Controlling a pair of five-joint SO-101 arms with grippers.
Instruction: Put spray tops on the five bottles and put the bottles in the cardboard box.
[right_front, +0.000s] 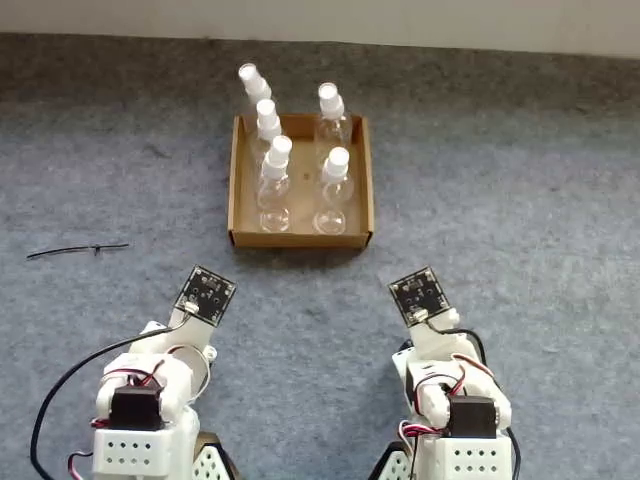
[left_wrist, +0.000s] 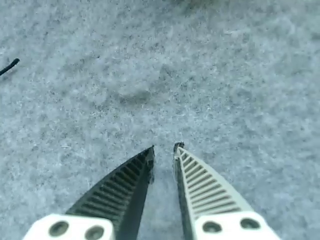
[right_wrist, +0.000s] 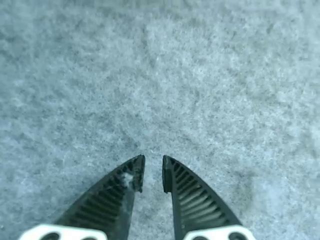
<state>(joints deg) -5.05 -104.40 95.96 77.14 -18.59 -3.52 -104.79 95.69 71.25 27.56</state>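
Five capped bottles (right_front: 273, 190) fill the box (right_front: 300, 238): light, slick, likely best held by the neck. Empty, the left claw (left_wrist: 163, 148) and right claw (right_wrist: 153, 160) sit nearly closed.

The cardboard box (right_front: 300, 240) sits mid-carpet (right_front: 520, 200), toward the rear. The bottles (right_front: 274, 190) stand in it, three along its left side and two along its right. A cable tie (right_front: 80, 250) lies left of the box. The left arm (right_front: 150, 400) and right arm (right_front: 450, 400) sit before it.

L fingers (left_wrist: 130, 185) nearly together, grey carpet (left_wrist: 200, 75).
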